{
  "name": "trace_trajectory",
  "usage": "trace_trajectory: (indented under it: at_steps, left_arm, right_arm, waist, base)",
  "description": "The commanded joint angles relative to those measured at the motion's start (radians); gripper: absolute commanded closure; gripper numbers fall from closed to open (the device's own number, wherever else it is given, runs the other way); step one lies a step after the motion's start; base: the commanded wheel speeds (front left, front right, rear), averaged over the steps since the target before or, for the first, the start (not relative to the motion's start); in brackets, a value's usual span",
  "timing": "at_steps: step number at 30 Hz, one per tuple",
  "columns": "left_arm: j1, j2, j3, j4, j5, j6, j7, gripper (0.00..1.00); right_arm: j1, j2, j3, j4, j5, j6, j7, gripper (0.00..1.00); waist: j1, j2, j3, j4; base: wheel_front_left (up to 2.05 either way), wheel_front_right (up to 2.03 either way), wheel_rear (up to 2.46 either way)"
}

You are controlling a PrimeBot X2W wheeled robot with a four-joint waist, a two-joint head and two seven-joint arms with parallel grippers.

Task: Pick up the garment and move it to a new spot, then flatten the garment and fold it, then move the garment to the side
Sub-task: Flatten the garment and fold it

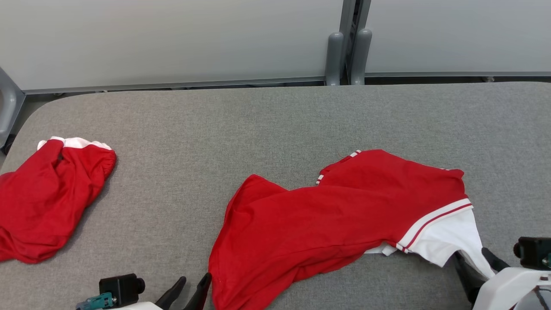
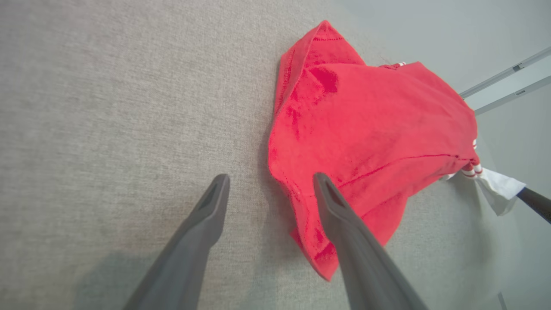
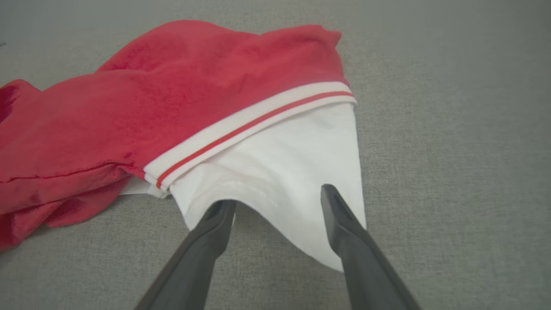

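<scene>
Far left: a crumpled red cloth with white trim (image 1: 47,198) lies apart on the grey fabric tabletop (image 1: 258,125). Our left hand (image 1: 194,279) stands open at the hem of the red-and-white knit shirt (image 1: 344,206), which lies rumpled mid-tabletop. Our right hand (image 1: 472,255) is open too, straddling the white end. We judge this the flattening step. Next: grip both ends and draw them apart.

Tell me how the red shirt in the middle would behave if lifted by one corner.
Probably floppy: the red shirt lies rumpled in soft folds, so it would likely sag. Likely light: its white panel looks thin. It may drag on the textured grey table.
</scene>
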Motion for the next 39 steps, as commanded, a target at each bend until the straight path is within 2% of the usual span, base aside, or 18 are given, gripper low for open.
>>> trace_trajectory:
  at_steps: [1, 8, 11, 15, 16, 18, 22, 25, 30, 31, 32, 33, 39]
  left_arm:
    - [-0.008, 0.008, 0.007, -0.004, 0.001, 0.012, 0.001, 0.0]
    - [-0.052, 0.048, -0.026, -0.039, 0.031, 0.055, 0.111, 0.0]
    - [-0.083, 0.067, -0.068, -0.033, 0.062, 0.078, 0.189, 0.0]
    - [-0.111, 0.089, -0.097, -0.017, 0.109, 0.145, 0.272, 0.0]
    - [-0.113, 0.091, -0.098, -0.018, 0.115, 0.158, 0.283, 0.04]
    - [-0.11, 0.089, -0.096, -0.026, 0.113, 0.174, 0.296, 0.26]
    - [-0.107, 0.089, -0.09, -0.044, 0.092, 0.179, 0.315, 0.5]
    - [-0.108, 0.091, -0.096, -0.048, 0.082, 0.184, 0.342, 0.56]
    - [-0.109, 0.082, -0.102, -0.044, 0.074, 0.189, 0.353, 0.59]
    - [-0.109, 0.079, -0.102, -0.043, 0.07, 0.187, 0.354, 0.64]
    - [-0.11, 0.079, -0.102, -0.043, 0.068, 0.184, 0.352, 0.7]
    - [-0.113, 0.079, -0.102, -0.042, 0.067, 0.182, 0.349, 1.0]
    - [-0.117, 0.084, -0.109, -0.036, 0.069, 0.168, 0.343, 1.0]
  right_arm:
    - [0.008, -0.003, -0.014, -0.012, -0.004, 0.001, 0.004, 0.0]
    - [0.015, 0.013, -0.122, -0.122, -0.067, 0.001, 0.012, 0.0]
    - [-0.002, 0.019, -0.117, -0.135, -0.068, 0.001, 0.008, 0.0]
    - [-0.022, 0.023, -0.08, -0.109, -0.043, 0.001, -0.006, 0.0]
    - [-0.027, 0.024, -0.075, -0.1, -0.041, 0.001, -0.012, 0.0]
    - [-0.034, 0.028, -0.059, -0.084, -0.033, 0.001, -0.02, 0.0]
    - [-0.045, 0.03, -0.044, -0.058, -0.033, 0.001, -0.035, 0.0]
    - [-0.053, 0.028, -0.04, -0.047, -0.038, 0.001, -0.044, 0.0]
    - [-0.058, 0.03, -0.034, -0.034, -0.043, 0.001, -0.056, 0.0]
    - [-0.059, 0.031, -0.033, -0.032, -0.043, 0.001, -0.057, 0.0]
    - [-0.06, 0.031, -0.03, -0.031, -0.042, 0.001, -0.057, 0.0]
    - [-0.06, 0.031, -0.028, -0.03, -0.042, 0.001, -0.057, 0.0]
    - [-0.07, 0.035, -0.044, 0.009, -0.06, 0.001, 0.005, 0.0]
  waist:
    - [0.0, 0.0, -0.002, -0.001]
    - [0.0, 0.0, -0.005, -0.016]
    - [0.0, 0.0, 0.0, -0.027]
    - [0.0, 0.0, 0.006, -0.045]
    - [0.0, 0.0, 0.007, -0.048]
    - [0.0, 0.0, 0.011, -0.053]
    - [0.0, 0.0, 0.017, -0.059]
    - [0.0, 0.0, 0.019, -0.061]
    - [0.0, 0.0, 0.017, -0.062]
    - [0.0, 0.0, 0.017, -0.062]
    - [0.0, 0.0, 0.016, -0.063]
    - [0.0, 0.0, 0.015, -0.063]
    - [0.0, 0.0, 0.013, -0.066]
  base:
    - [0.0, 0.0, 0.0]
    - [0.0, 0.0, 0.0]
    - [0.0, 0.0, 0.0]
    - [0.0, 0.0, 0.0]
    - [0.0, 0.0, 0.0]
    - [0.0, 0.0, 0.0]
    - [0.0, 0.0, 0.0]
    - [0.0, 0.0, 0.0]
    - [0.0, 0.0, 0.0]
    - [0.0, 0.0, 0.0]
    - [0.0, 0.0, 0.0]
    - [0.0, 0.0, 0.0]
    - [0.0, 0.0, 0.0]
